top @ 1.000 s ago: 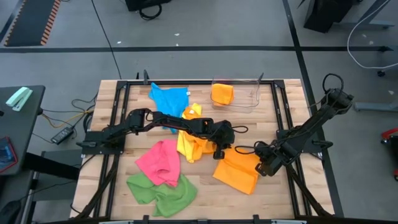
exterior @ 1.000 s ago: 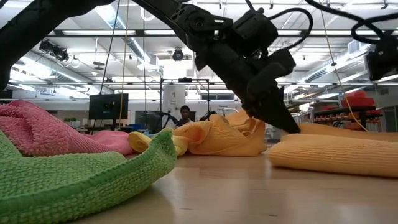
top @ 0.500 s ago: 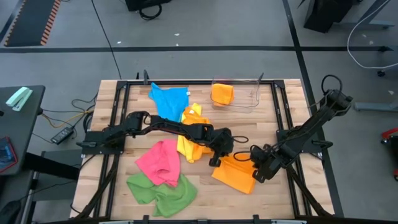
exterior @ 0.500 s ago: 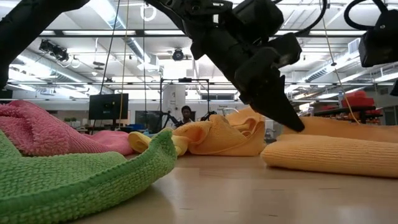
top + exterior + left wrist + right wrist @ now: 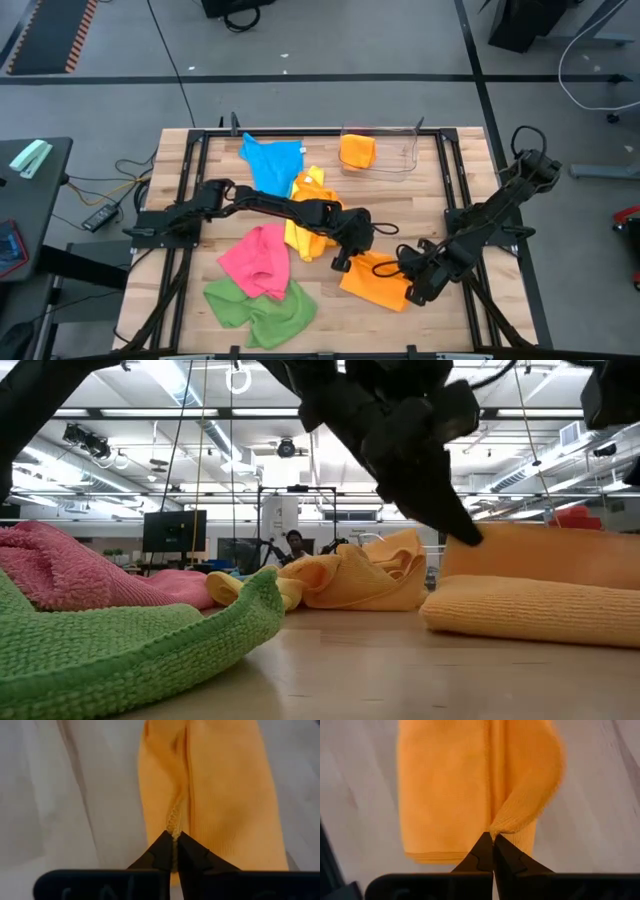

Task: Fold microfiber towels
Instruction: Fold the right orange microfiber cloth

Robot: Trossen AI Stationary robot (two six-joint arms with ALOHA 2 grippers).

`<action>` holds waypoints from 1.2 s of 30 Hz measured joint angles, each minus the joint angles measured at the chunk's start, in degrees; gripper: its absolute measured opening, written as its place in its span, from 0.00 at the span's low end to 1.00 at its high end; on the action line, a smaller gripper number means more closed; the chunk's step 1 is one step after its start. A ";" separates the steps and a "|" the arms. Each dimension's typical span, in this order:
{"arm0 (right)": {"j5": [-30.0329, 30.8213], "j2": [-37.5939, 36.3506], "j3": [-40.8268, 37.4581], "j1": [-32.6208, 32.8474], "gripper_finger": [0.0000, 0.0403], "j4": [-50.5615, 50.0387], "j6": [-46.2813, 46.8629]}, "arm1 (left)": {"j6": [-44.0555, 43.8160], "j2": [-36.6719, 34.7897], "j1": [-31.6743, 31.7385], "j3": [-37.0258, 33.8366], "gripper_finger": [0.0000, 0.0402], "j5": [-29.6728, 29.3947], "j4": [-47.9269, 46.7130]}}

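Orange towel (image 5: 375, 280): folded on the tabletop (image 5: 450, 190), right of centre, near edge; long axis slants from left-far to right-near.
Left gripper (image 5: 340, 262): pinched together on the orange towel's left edge.
Right gripper (image 5: 413, 292): clamped on its right corner, lifting it.
Bin (image 5: 395, 150): clear, far side; holds a second orange cloth (image 5: 357, 150).
Other towels: blue (image 5: 272, 160), yellow (image 5: 305, 225), pink (image 5: 257, 258), green (image 5: 258, 305), crumpled to the left.

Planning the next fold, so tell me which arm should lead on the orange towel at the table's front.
Neither clearly: both grip it. The left gripper pinches the orange microfiber towel's stitched edge and the right gripper pinches a lifted corner. The right, at the outer edge, probably leads the fold-over.
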 joint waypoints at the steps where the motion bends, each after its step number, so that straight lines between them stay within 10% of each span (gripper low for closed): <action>1: 0.13 0.02 0.59 0.32 0.01 -0.19 0.00 | -0.03 -0.29 -0.12 -0.02 0.07 0.04 -0.29; 36: -4.93 13.23 3.08 5.01 0.02 20.20 -2.05 | 0.86 0.98 -8.85 -0.07 0.06 3.34 -4.51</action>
